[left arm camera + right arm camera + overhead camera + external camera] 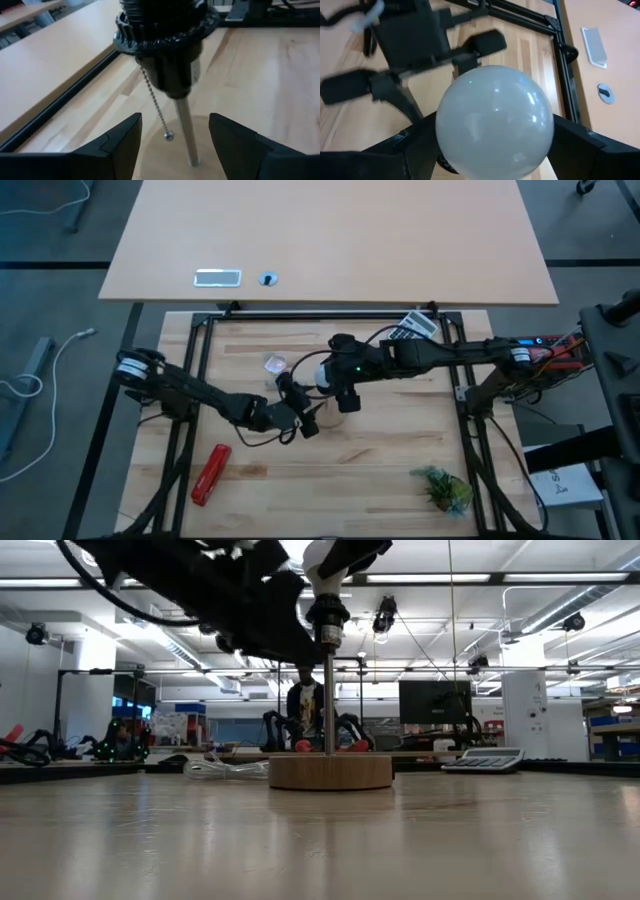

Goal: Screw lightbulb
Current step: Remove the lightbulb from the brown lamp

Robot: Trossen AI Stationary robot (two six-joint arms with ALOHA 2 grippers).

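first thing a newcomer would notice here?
Probably the white lightbulb filling the right wrist view, held between the right gripper fingers at mid-table, over the lamp's black socket. Next, the lamp itself: a thin metal post rising from a round wooden base, with a bead pull-chain hanging from the socket. The left gripper is open and approaching the post.

You're looking across a wooden table into a bright lab: ceiling strip lights, a monitor on a bench behind, and a calculator on the table. From above, a tan desk stands on grey floor.
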